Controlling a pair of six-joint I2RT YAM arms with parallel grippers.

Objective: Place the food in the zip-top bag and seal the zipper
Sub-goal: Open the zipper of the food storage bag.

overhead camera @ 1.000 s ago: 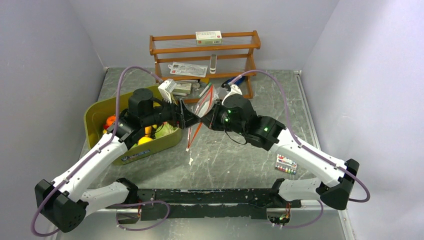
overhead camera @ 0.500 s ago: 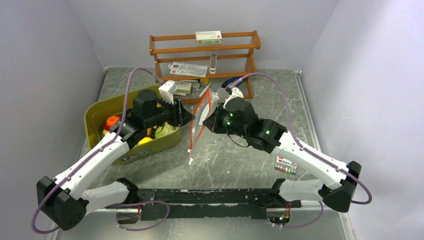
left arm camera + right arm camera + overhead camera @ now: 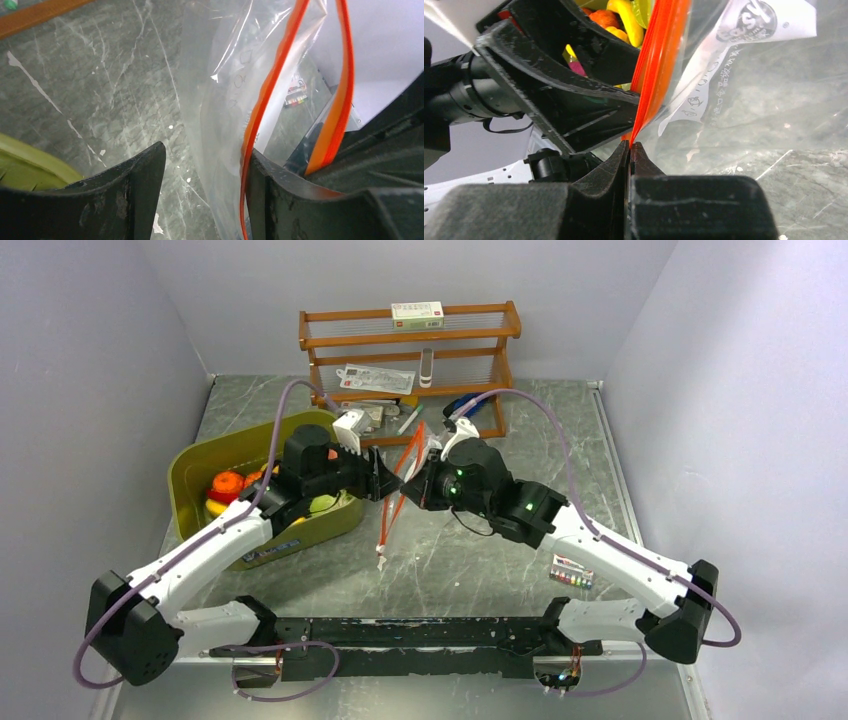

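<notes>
- Orange-red zipper (image 3: 656, 65) plastic is pinched flat between the right fingers (image 3: 630, 150), which are closed tight on the strip. This grip appears to hold the zip-top bag (image 3: 220, 100) up off the table (image 3: 470, 560) with its mouth raised.
- The left fingers (image 3: 385, 482) are spread wide and grip nothing. In the left wrist view, clear film and one orange-red lip run through the gap, close against the inner face of one finger. The other lip passes outside that finger.
- Judged from this, the left fingers are set to close on the near lip so that the two arms can pull the mouth apart.
- The two lips already stand apart in a narrow loop. No food shows inside the bag.
- The toy food (image 3: 225, 485) lies in the olive-green tub (image 3: 300, 535), just beside the left arm, so it is a short reach from the bag.
- The bag's lower end trails down toward the table. I cannot tell if it touches.
- The wooden rack (image 3: 470, 332) stands close behind the bag and limits backward travel. Bare table lies toward the arm bases, and the two sets of fingers nearly meet, so sideways room is tight.
</notes>
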